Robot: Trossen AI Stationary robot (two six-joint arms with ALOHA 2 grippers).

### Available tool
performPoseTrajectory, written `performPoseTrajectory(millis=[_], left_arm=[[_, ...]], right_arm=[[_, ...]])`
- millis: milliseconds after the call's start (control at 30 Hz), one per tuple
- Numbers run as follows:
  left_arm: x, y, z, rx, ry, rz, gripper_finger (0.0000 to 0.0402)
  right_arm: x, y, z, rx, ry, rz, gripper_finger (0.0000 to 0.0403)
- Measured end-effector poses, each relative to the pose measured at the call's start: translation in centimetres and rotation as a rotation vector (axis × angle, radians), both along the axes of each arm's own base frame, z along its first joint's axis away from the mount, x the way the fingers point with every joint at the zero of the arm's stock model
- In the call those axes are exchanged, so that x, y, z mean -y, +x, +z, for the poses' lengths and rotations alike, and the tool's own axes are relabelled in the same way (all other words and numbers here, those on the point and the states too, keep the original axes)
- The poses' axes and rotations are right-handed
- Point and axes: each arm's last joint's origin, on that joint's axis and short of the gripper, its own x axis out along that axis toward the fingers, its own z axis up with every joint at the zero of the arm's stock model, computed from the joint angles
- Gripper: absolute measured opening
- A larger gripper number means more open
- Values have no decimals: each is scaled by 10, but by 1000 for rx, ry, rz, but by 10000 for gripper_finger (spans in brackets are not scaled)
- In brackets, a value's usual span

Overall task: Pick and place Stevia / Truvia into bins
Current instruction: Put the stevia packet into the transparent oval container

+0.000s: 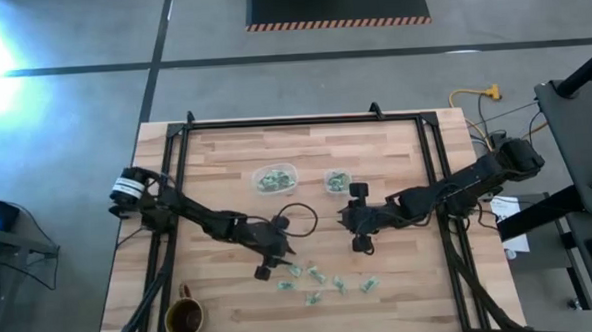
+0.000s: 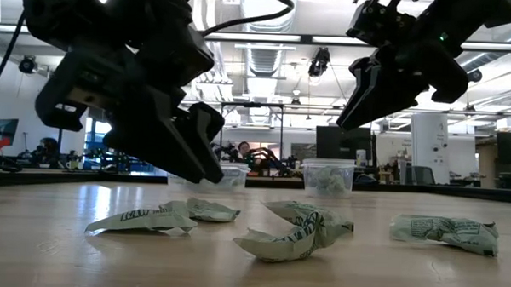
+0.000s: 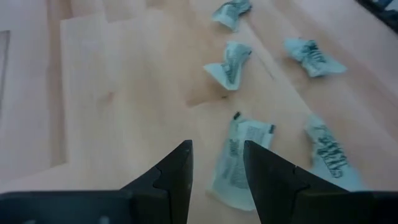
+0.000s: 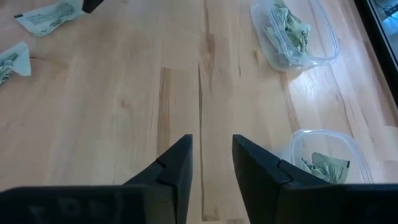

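Note:
Several pale green and white Stevia packets (image 1: 319,277) lie loose and crumpled on the wooden table near its near edge. More packets sit inside the two clear bins, the wider one (image 1: 274,177) and the smaller square one (image 1: 338,181). My left gripper (image 3: 217,155) is open and hovers just above the table at the left end of the loose packets; one flat packet (image 3: 239,163) lies right beside its fingers. My right gripper (image 4: 211,158) is open and empty, raised above bare wood just in front of the smaller bin (image 4: 323,158).
A brown mug (image 1: 184,316) stands at the table's near left corner. A black cable loops (image 1: 296,214) over the wood between the two grippers. Black frame rails (image 1: 177,191) run along the table's left, right and far sides. Bare wood lies between the bins and the loose packets.

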Motion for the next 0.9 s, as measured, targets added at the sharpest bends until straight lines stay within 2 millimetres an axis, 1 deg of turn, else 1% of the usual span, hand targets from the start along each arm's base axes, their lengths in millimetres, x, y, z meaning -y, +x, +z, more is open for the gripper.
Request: performPoseTrajectory(millis=[167,367,667,900], left_arm=[[0,0,-2,-20,-23,4,125],[0,0,-12,-56,-13,5,125],[1,0,-13,-62,-17,-3,125],[1,-2,-16,-105,-19,-18,125]], right_arm=[[0,0,0,0,1,0,100],[0,0,0,1,1,-1,102],[0,0,0,1,1,-1,92],[0,0,0,1,1,-1,91]])
